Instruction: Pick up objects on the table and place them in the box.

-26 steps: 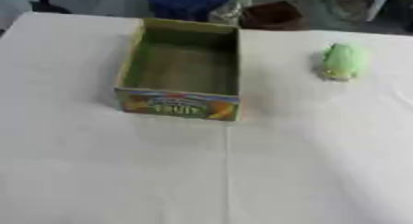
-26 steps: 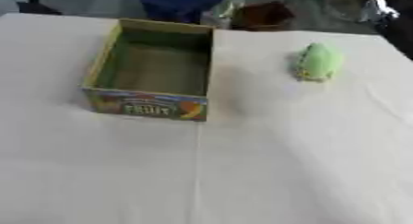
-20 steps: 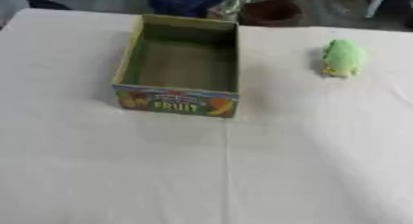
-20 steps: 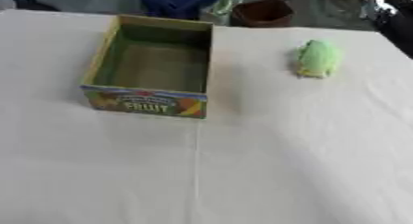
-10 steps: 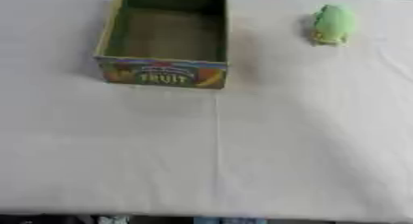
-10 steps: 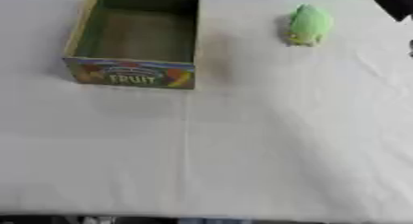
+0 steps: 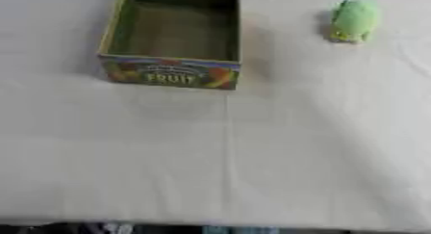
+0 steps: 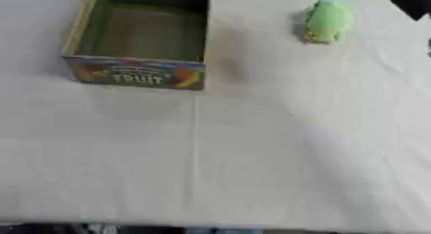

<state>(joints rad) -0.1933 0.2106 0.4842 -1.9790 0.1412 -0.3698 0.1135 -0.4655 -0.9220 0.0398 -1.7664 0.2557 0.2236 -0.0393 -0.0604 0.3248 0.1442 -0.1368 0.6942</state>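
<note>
Box [image 7: 172, 76] of cardboard, open at the top with "FRUIT" printed on its near wall, sits left of centre toward the far edge of a white table [image 7: 252, 170]. A small green object [image 7: 353, 19] lies on the cloth well apart to its right. Only part of the right hand shows, at the top right edge, so the hands' state cannot be told.

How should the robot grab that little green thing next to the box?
Probably from above, fingers closing across the narrow sides of the green object. It lies low on the white tablecloth, longer toward and away from the camera than across, with open cloth all round it. The right hand seems better: it lies right of the fruit box.
</note>
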